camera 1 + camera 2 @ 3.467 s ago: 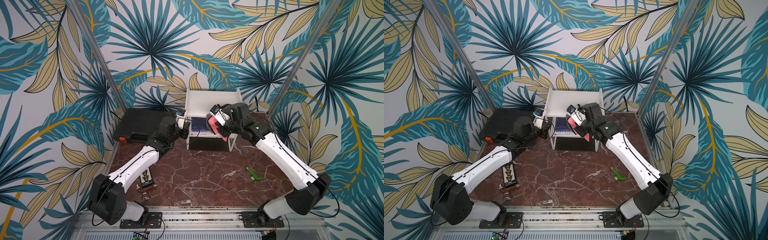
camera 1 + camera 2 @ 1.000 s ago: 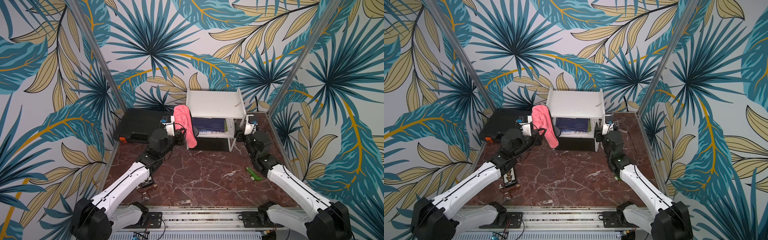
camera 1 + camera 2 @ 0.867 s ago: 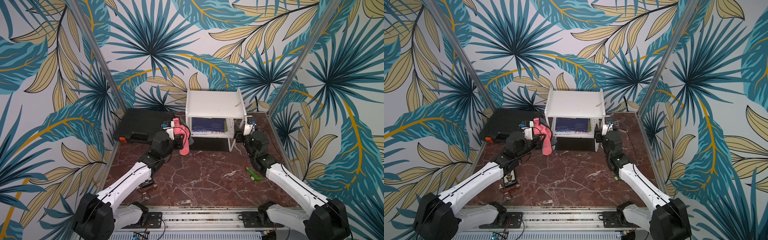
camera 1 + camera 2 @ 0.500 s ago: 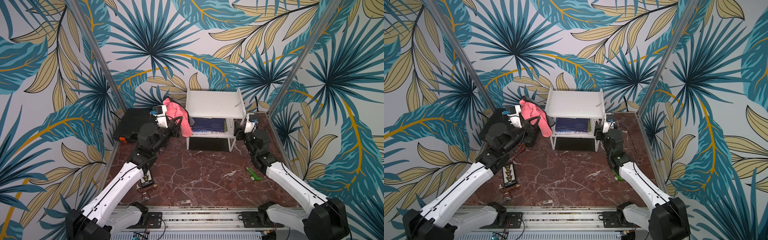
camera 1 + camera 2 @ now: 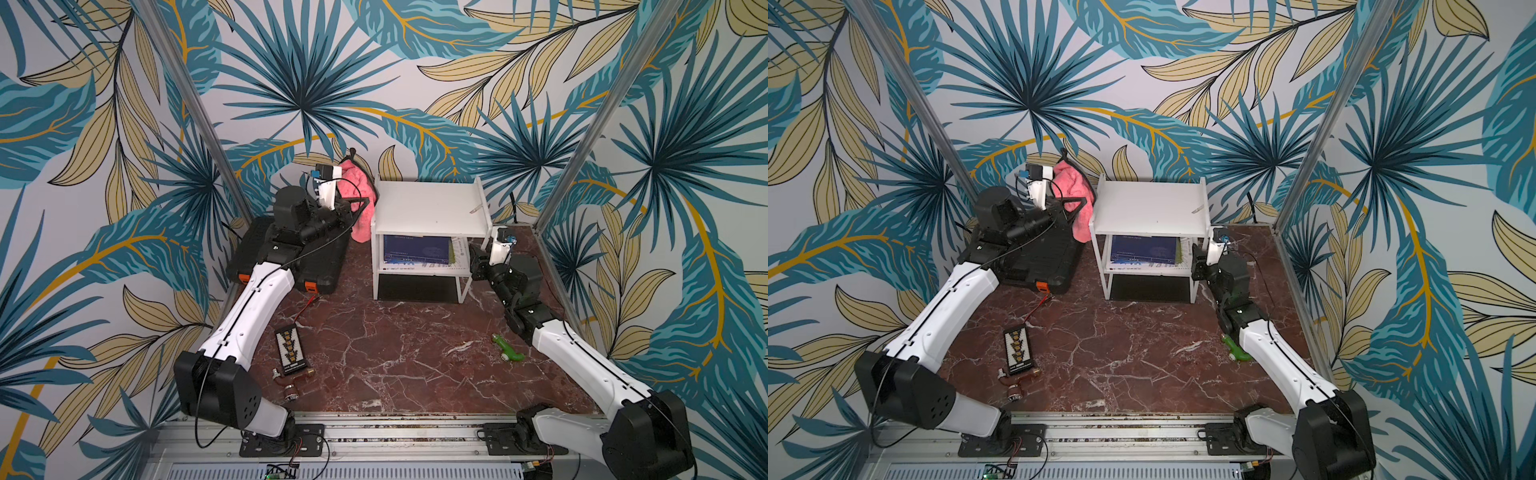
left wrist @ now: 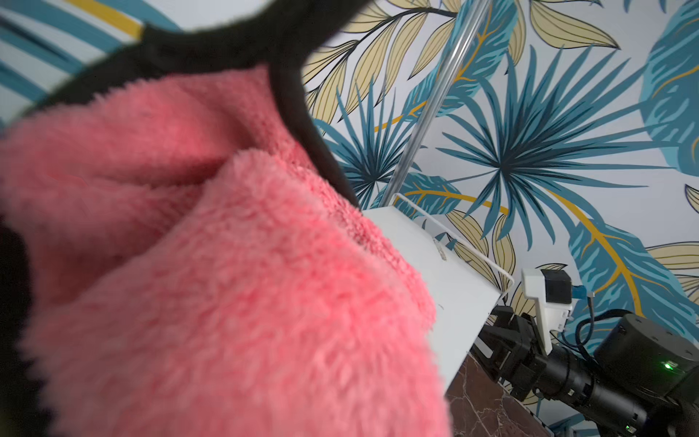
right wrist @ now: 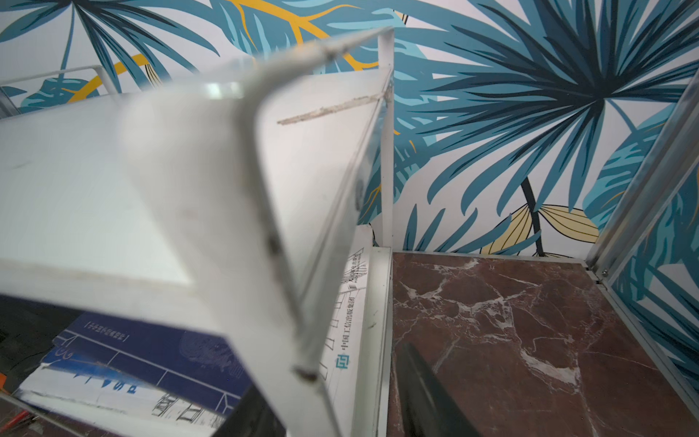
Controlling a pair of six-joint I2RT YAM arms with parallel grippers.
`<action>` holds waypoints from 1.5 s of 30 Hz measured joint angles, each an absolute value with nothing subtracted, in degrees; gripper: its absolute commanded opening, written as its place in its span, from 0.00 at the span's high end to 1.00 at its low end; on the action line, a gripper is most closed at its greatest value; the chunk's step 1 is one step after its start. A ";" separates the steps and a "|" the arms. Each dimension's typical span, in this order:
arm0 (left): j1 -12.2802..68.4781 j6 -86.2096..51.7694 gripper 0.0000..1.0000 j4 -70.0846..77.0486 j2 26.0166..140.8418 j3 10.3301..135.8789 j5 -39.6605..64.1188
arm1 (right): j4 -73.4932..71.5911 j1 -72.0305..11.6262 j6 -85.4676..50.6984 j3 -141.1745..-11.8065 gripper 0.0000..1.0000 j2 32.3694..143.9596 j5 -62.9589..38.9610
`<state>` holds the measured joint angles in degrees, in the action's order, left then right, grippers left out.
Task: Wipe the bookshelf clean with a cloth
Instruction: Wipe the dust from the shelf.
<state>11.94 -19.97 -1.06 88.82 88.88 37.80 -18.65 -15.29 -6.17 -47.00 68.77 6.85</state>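
Just beside the bookshelf point(image 5: 428, 208), at the left edge of its top board and slightly above it: the cloth point(image 5: 358, 210), bunched and hanging, pinched in the tightly closed left gripper point(image 5: 355, 203). No contact with the board yet.

At the bookshelf's front right corner post: the right gripper point(image 5: 474, 259), jaws partly apart and astride the post, with a gap on one side in the right wrist view, so not clamped. On the top board, near the bookshelf's right rail: a grey streak point(image 5: 478, 208), probably the dirt to clear.

Judged step: bringing the cloth onto the top board. To do it well:
- Finish the hold on the post first, to stop any sliding of the rack under the wipe.
- Lay the pink face flat on the board's left edge, not the dark hem.
- Press lightly and sweep across toward the right rail in overlapping passes, straight over the streak.
- Keep the hanging tail clear of the bookshelf's left rail rod, to avoid a snag.
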 measured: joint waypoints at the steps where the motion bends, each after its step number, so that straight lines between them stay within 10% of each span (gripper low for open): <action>1: 11.92 -19.38 1.00 -1.83 91.88 92.71 39.22 | -18.28 -15.22 -6.13 -47.29 0.58 69.04 6.42; 7: 11.53 -18.00 1.00 -4.01 100.09 98.59 42.30 | -16.62 -14.98 -5.80 -47.97 0.69 69.60 4.19; 20: 11.31 -20.21 1.00 -2.85 77.56 75.90 39.42 | -16.40 -14.90 -5.80 -47.46 0.71 68.88 3.33; 30: 10.37 -14.70 1.00 -15.79 108.75 111.48 33.58 | -16.45 -14.72 -5.85 -47.42 0.71 68.77 2.46; 45: 10.83 -12.29 1.00 -25.30 117.25 136.66 35.62 | -16.45 -14.59 -6.04 -47.27 0.72 68.64 2.02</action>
